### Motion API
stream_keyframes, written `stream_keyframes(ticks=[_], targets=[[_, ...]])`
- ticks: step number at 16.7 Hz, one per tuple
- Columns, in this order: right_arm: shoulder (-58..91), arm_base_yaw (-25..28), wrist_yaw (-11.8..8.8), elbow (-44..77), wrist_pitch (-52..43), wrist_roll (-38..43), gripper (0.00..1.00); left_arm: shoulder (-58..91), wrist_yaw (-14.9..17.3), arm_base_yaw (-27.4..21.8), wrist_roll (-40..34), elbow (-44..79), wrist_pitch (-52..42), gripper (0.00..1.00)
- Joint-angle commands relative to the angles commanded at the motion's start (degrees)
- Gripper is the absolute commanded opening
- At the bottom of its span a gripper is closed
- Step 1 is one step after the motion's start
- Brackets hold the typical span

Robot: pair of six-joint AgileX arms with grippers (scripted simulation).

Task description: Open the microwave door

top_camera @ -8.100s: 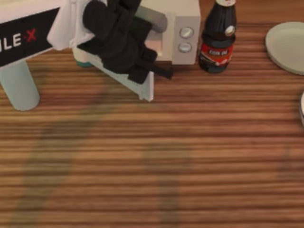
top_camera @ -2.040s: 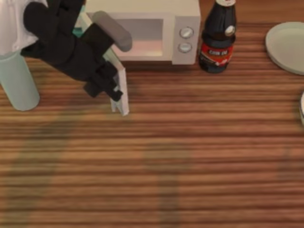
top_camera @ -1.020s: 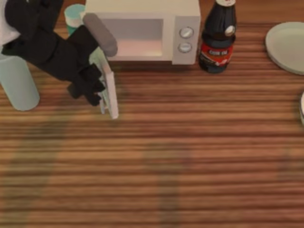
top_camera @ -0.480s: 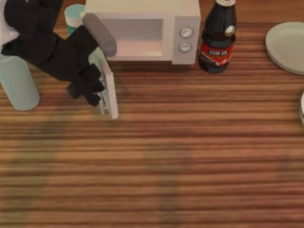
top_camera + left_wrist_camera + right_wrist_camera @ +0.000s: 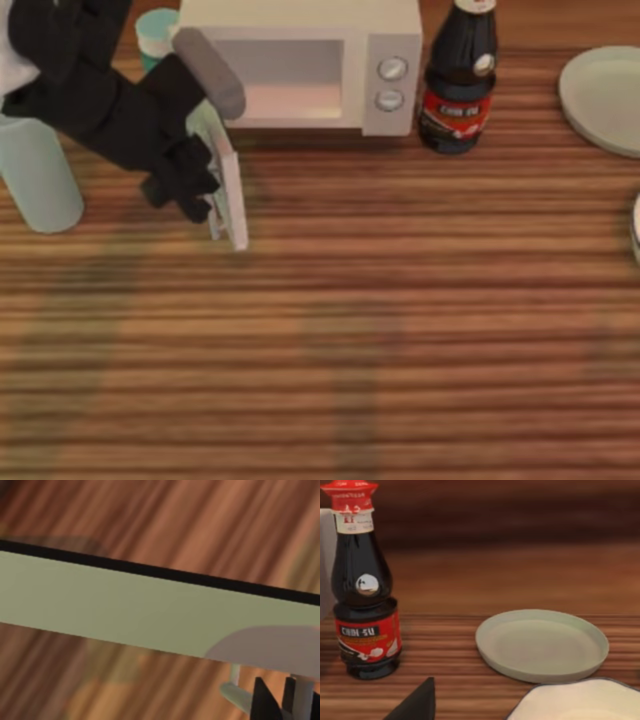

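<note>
The microwave (image 5: 300, 65) stands at the far edge of the table (image 5: 400, 330), left of centre, with its cavity exposed and two round silver knobs (image 5: 392, 68) on the right panel. The microwave door (image 5: 228, 190) is swung wide on its left hinge, so it juts toward the near side, almost edge-on from above. The left gripper (image 5: 205, 190) is at the door's free end, its dark fingers against the door's left face beside the handle; whether they clamp anything cannot be told. In the left wrist view the door's pale edge (image 5: 125, 610) crosses the frame as a band, with wood grain above and below it.

Just right of the microwave stands a dark sauce bottle (image 5: 458, 85) with a red cap and a red label (image 5: 367, 635); its white lettering reads CHIN-SU. Farther right lie a pale green plate (image 5: 605, 95) and, nearer, a white dish (image 5: 580, 702). A pale green cylinder (image 5: 40, 185) stands left of the door, a teal cup (image 5: 155, 35) behind the arm. The right gripper shows only as a dark tip (image 5: 417, 702) in its wrist view, near the plates.
</note>
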Motion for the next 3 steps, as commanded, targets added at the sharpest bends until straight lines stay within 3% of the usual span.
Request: stream_keyframes(ticks=[3], targets=[[0.0,0.0,0.0,0.0,0.0,0.0,1.0,0.0,0.0,0.0,0.0,0.0,0.0,0.0]])
